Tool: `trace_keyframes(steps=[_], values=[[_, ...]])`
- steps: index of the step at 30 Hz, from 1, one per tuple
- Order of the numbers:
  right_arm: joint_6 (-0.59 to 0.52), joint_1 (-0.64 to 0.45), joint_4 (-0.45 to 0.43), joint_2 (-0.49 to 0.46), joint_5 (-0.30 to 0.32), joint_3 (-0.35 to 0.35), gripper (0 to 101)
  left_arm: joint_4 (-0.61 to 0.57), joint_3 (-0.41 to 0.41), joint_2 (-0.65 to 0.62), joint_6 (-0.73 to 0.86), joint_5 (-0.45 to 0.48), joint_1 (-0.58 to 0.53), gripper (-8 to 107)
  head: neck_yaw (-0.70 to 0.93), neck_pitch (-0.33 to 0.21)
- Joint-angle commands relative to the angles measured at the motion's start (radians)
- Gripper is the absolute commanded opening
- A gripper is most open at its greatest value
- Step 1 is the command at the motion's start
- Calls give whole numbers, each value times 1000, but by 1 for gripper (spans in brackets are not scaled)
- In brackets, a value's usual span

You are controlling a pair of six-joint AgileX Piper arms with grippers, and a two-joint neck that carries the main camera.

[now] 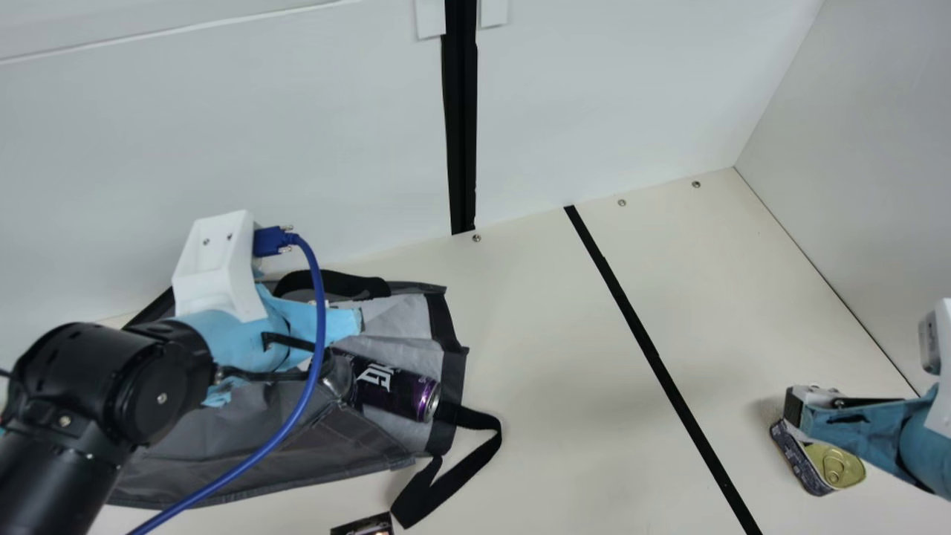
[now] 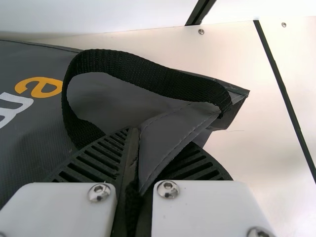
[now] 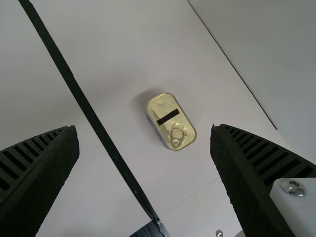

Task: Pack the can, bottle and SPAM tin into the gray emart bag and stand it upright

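My left gripper [image 1: 336, 371] is at the open mouth of the gray bag [image 1: 260, 423], which lies on its side at the left. In the left wrist view my left gripper [image 2: 140, 148] is shut on a fold of the bag's edge [image 2: 170, 133], beside a black handle. A purple-black can [image 1: 397, 390] lies at the bag's mouth, its end outward. At the far right my right gripper [image 1: 799, 407] is above the SPAM tin [image 1: 836, 464]. In the right wrist view my right gripper [image 3: 144, 131] stands wide open, with the gold-lidded tin [image 3: 171, 122] lying beyond the fingers.
Another black strap [image 1: 475, 453] trails onto the table. A small dark item [image 1: 364, 526] shows at the bottom edge. A black tape line [image 1: 654, 357] crosses the cream table [image 1: 550, 349] between bag and tin. White walls [image 1: 631, 96] rise behind and at the right.
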Motion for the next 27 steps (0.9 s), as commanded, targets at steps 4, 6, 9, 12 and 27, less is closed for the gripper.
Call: trace_keyframes(steps=[4,6,9,12,27], values=[[-114,-92,26,34,2,2,95,0,0,0,0,0,0,-8,-2,-24],[-156,-123,36,49,2,0,95,0,0,0,0,0,0,-8,-2,-24],[-216,-167,50,72,2,-3,95,0,0,0,0,0,0,-8,-2,-24],[-276,-208,67,96,2,-4,95,0,0,0,0,0,0,-8,-2,-24],[-560,-373,187,234,2,9,95,0,0,0,0,0,0,-8,-2,-24]])
